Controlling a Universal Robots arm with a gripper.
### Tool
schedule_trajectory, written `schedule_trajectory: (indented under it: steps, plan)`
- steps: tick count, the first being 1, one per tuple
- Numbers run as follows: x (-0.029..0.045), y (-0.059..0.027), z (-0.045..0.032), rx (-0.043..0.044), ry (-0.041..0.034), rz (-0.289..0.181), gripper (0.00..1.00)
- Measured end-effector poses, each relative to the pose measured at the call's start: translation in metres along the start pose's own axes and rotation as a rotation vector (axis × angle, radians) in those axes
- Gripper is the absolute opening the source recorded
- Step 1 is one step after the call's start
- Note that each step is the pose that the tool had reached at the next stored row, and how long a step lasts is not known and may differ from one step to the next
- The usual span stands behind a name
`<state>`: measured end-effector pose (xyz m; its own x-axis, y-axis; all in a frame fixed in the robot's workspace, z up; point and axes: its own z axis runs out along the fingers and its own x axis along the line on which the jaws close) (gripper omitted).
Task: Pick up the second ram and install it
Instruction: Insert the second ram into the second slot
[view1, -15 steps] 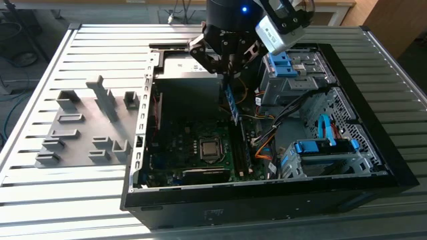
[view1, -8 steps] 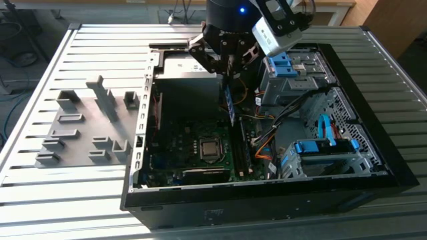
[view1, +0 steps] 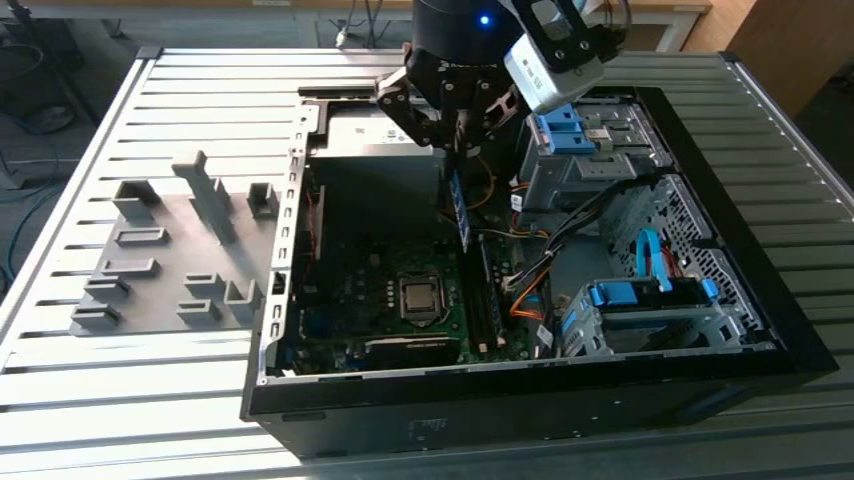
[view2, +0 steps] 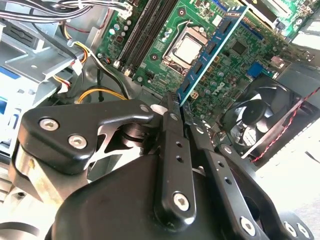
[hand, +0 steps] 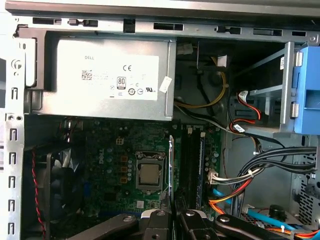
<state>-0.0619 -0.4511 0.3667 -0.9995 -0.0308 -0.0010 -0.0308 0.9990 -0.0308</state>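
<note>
I have the gripper (view1: 455, 135) closed on the ram (view1: 463, 212), pinching its upper end between the two fingers (view2: 172, 131). In the exterior view the stick hangs edge-down from the jaws, above the motherboard (view1: 380, 290) inside the open case (view1: 534, 385). It is clear of the board, not yet seated.

In the second wrist view the ram (view2: 212, 50) runs out from the fingertips across the board, passing just beside the CPU socket (view2: 186, 48). The memory slots (view2: 145, 32) lie on the far side of that socket, so by this view the stick is not over them. In the first wrist view the ram (hand: 171, 170) shows edge-on as a thin line between the socket (hand: 150, 175) and the slots (hand: 192, 165).

Step in hand, as I judge it: carry and alignment; pick-up is done, insertion is not.

The next move calls for a sideways shift toward the slots, the edge held parallel to a free slot, then a straight descent. I cannot tell from here which slot is free or whether the latches stand open. The grey tray (view1: 174, 260) sits on the table (view1: 80, 400) beside the case.
</note>
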Motion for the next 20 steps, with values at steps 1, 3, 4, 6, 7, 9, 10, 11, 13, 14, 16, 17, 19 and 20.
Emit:
schedule_trajectory:
  steps: [1, 3, 4, 6, 7, 9, 10, 11, 13, 14, 16, 17, 19, 20]
  plan:
    - [0.0000, 0.0000, 0.0001, 0.0000, -0.0002, 0.000, 0.14]
    - [-0.0012, 0.0000, 0.0007, -0.0001, -0.0003, 0.001, 0.14]
    - [-0.0026, 0.0000, 0.0011, 0.0000, -0.0003, 0.001, 0.14]
    - [-0.0077, -0.0001, 0.0019, 0.0000, -0.0003, 0.001, 0.14]
    - [-0.0097, -0.0001, 0.0024, -0.0002, -0.0004, 0.001, 0.14]
    - [-0.0130, -0.0002, 0.0032, -0.0002, -0.0004, 0.001, 0.14]
    - [-0.0142, -0.0002, 0.0035, 0.0000, -0.0003, 0.001, 0.14]
    - [-0.0152, -0.0002, 0.0038, 0.0000, -0.0002, 0.001, 0.14]
    - [-0.0166, -0.0003, 0.0042, 0.0001, -0.0002, 0.002, 0.14]
    - [-0.0173, -0.0003, 0.0045, 0.0000, -0.0002, 0.003, 0.14]
    - [-0.0184, -0.0002, 0.0055, 0.0001, -0.0001, 0.004, 0.14]
    - [-0.0189, -0.0003, 0.0062, 0.0001, -0.0001, 0.005, 0.14]
    - [-0.0200, -0.0002, 0.0079, 0.0001, -0.0001, 0.005, 0.14]
    - [-0.0207, -0.0002, 0.0088, 0.0000, -0.0001, 0.005, 0.14]
